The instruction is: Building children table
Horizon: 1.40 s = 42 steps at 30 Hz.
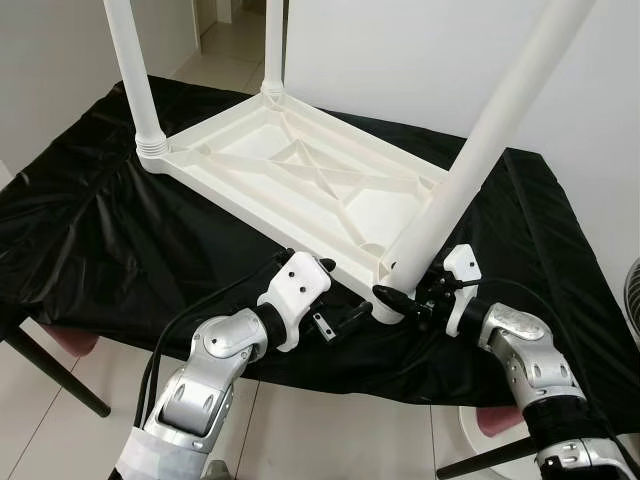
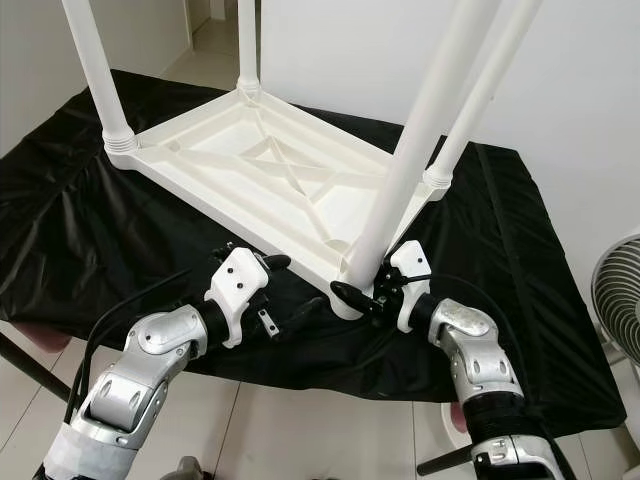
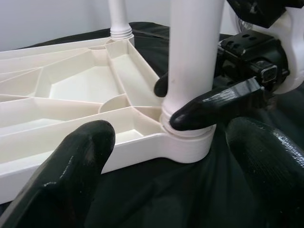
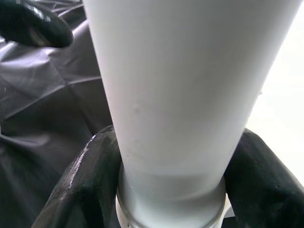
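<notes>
On the robot's left, the left claw [image 1: 345,322] hangs free just short of the near edge of the upturned white tabletop [image 1: 300,175], its fingers spread wide with nothing between them; in its wrist view the two black fingers [image 3: 66,161] frame the near corner socket [image 3: 187,142] without touching it. The tabletop lies underside up on the black cloth [image 1: 90,240] covering the table, with two legs standing at its far-left corners [image 1: 135,70] and another at the far right. Moving rightward, the near leg [image 1: 480,150] sits in the corner socket closest to the robot, standing upright. The right claw [image 1: 400,300] is closed around the base of this leg, one finger on each side, right at the collar. The main risk, as I judge it, is that the leg is not yet fully seated: if the right claw twists or pushes and the leg tilts, the thread or plug could jam crooked, or the light tabletop could slide on the slick cloth towards the table's edge since the left claw is not bracing it. Gripping so low also gives little leverage, so the fingers may slip round the smooth plastic.
</notes>
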Tool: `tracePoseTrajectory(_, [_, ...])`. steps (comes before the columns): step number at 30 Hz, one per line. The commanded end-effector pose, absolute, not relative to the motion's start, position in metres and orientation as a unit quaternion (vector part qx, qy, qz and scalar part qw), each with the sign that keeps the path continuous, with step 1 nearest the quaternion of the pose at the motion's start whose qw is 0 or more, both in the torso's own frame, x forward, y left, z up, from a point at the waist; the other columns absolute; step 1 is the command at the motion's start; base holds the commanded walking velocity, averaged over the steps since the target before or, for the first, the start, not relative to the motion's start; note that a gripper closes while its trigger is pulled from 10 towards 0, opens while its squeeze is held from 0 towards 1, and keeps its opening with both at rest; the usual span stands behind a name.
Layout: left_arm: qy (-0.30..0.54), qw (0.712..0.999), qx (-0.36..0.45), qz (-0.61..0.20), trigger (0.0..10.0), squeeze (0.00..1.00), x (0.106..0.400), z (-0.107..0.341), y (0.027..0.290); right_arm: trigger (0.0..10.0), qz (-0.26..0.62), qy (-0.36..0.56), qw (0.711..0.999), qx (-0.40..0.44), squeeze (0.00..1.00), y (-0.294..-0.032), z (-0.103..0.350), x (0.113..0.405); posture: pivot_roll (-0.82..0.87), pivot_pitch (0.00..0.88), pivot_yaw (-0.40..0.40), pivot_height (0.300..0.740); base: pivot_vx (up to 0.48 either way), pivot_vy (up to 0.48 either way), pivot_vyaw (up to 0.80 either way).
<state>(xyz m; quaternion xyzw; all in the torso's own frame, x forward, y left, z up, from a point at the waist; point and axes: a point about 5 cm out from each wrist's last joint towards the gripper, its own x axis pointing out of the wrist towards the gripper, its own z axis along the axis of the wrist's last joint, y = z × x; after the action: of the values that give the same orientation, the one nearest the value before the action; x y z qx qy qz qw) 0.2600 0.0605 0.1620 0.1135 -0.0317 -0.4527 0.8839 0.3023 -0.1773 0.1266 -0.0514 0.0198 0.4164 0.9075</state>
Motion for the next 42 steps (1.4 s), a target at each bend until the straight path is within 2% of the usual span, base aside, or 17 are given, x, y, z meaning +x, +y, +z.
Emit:
tracePoseTrajectory(1, [-0.031,0.889,0.115,-0.443,10.0,0.0,0.258,0.161,0.059,0.0,0.398,0.038,0.916,-0.035,0.0,-0.176,0.117,0.299,0.14,0.069,-0.108,0.74,0.0,0.0,0.0])
tracePoseTrajectory(2, [-0.031,0.889,0.115,-0.443,10.0,0.0,0.258,0.161,0.059,0.0,0.398,0.038,0.916,-0.035,0.0,-0.176,0.117,0.299,0.14,0.069,-0.108,0.74,0.0,0.0,0.0])
tracePoseTrajectory(5, [-0.029,0.889,0.113,-0.443,10.0,0.0,0.257,0.16,0.058,0.0,0.338,0.043,0.94,-0.03,0.0,-0.17,0.112,0.298,0.14,0.071,-0.108,0.74,0.0,0.0,0.0])
tracePoseTrajectory(12, [-0.029,0.888,0.111,-0.446,10.0,0.0,0.257,0.16,0.057,0.0,0.286,0.036,0.958,-0.013,0.0,-0.164,0.111,0.294,0.13,0.073,-0.103,0.74,0.0,0.0,0.0])
tracePoseTrajectory(16, [-0.028,0.885,0.113,-0.451,10.0,0.0,0.257,0.159,0.057,0.0,0.221,0.018,0.975,-0.003,0.0,-0.162,0.117,0.289,0.12,0.077,-0.098,0.74,0.0,0.0,0.0])
tracePoseTrajectory(18, [-0.027,0.884,0.112,-0.453,10.0,0.0,0.257,0.159,0.056,0.0,0.158,0.017,0.987,-0.009,0.0,-0.16,0.117,0.283,0.11,0.08,-0.094,0.74,0.0,0.0,0.0])
tracePoseTrajectory(22, [-0.027,0.884,0.112,-0.453,10.0,0.0,0.257,0.158,0.055,0.0,0.136,0.019,0.99,-0.014,0.0,-0.159,0.117,0.282,0.11,0.081,-0.094,0.74,0.0,0.0,0.0])
tracePoseTrajectory(25, [-0.027,0.882,0.11,-0.457,10.0,0.0,0.257,0.158,0.053,0.0,0.042,0.027,0.999,-0.016,0.0,-0.158,0.114,0.278,0.1,0.082,-0.089,0.74,0.0,0.0,0.0])
tracePoseTrajectory(31, [-0.027,0.88,0.11,-0.461,10.0,0.0,0.257,0.158,0.053,0.0,-0.063,0.046,0.997,-0.002,0.0,-0.156,0.111,0.271,0.1,0.08,-0.087,0.74,0.0,0.0,0.0])
tracePoseTrajectory(40, [-0.028,0.879,0.113,-0.462,10.0,0.0,0.258,0.159,0.053,0.0,-0.071,0.039,0.997,0.004,0.0,-0.157,0.116,0.272,0.1,0.075,-0.083,0.74,0.0,0.0,0.0])
tracePoseTrajectory(41, [-0.028,0.879,0.113,-0.462,10.0,0.0,0.258,0.159,0.054,4.2,-0.067,0.036,0.997,0.006,0.0,-0.156,0.117,0.273,0.11,0.071,-0.083,0.74,0.0,0.0,0.0])
tracePoseTrajectory(42, [-0.028,0.879,0.113,-0.462,10.0,0.0,0.258,0.159,0.054,4.2,-0.067,0.036,0.997,0.006,0.0,-0.156,0.117,0.273,0.11,0.071,-0.083,0.74,0.0,0.0,0.0])
